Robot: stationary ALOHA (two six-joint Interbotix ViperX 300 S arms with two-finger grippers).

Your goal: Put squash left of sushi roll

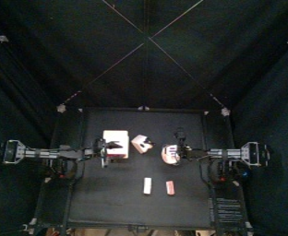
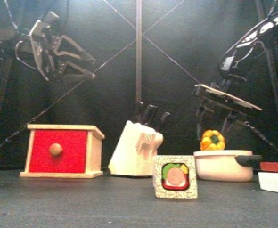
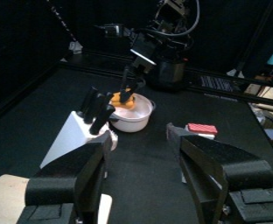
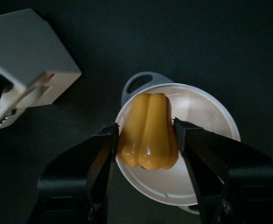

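Note:
The squash is a small yellow-orange piece just above a white pot. It also shows in the front view and the left wrist view. My right gripper is around it with one jaw to each side; in the front view it is just above the pot. The sushi roll stands near the table's front, and the top view shows it too. My left gripper is open, empty and raised at the left.
A red box with a round knob stands at the left. A white knife block stands between it and the pot. A small red-pink bar lies right of the sushi roll near the front edge.

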